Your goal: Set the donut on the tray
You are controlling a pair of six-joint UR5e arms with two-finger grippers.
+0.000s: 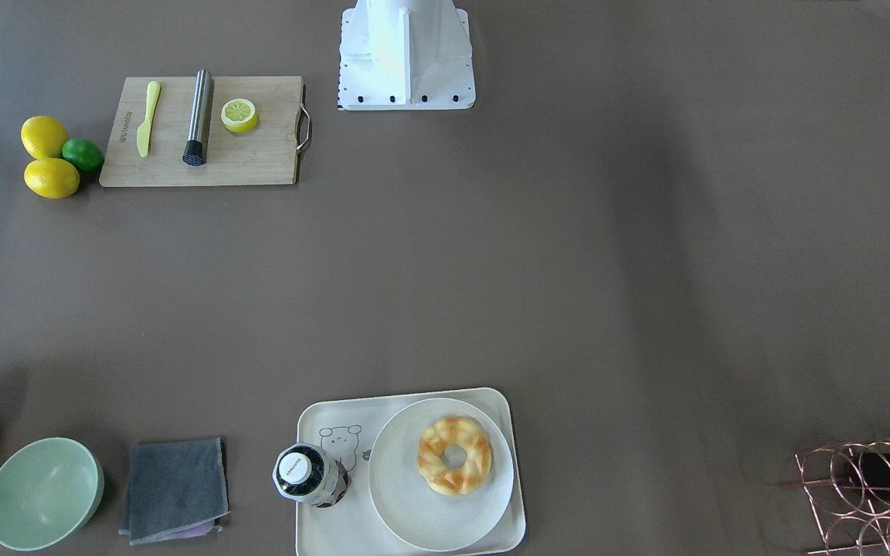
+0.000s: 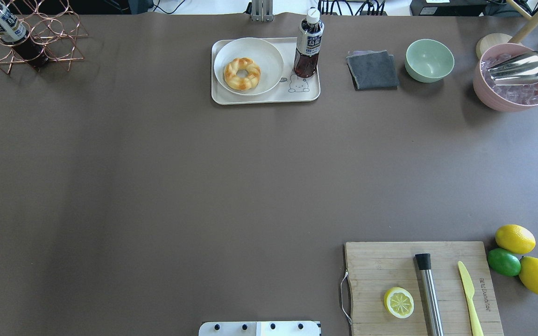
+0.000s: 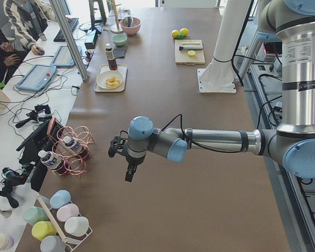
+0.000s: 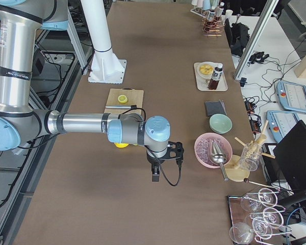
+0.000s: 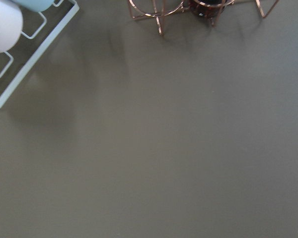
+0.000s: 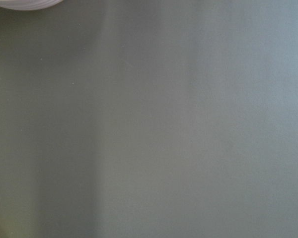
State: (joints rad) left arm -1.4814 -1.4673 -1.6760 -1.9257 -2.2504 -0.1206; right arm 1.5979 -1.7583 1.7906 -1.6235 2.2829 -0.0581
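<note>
The golden braided donut [image 1: 477,465] lies on a round off-white plate [image 1: 414,517], and the plate rests on the cream tray [image 1: 321,533] with the bear drawing. In the overhead view the donut [image 2: 231,74] and tray [image 2: 306,95] are at the far middle of the table. My left gripper [image 3: 130,173] shows only in the exterior left view, hovering over bare table near the copper rack, far from the tray. My right gripper [image 4: 156,176] shows only in the exterior right view, near the pink bowl. I cannot tell whether either is open or shut.
A dark drink bottle [image 2: 308,44] stands on the tray's right end. A grey cloth [image 2: 372,70], a green bowl [image 2: 429,59] and a pink ice bowl [image 2: 514,79] sit to its right. A copper bottle rack [image 2: 26,37] is far left. A cutting board [image 2: 421,284] holds a lemon half, muddler and knife.
</note>
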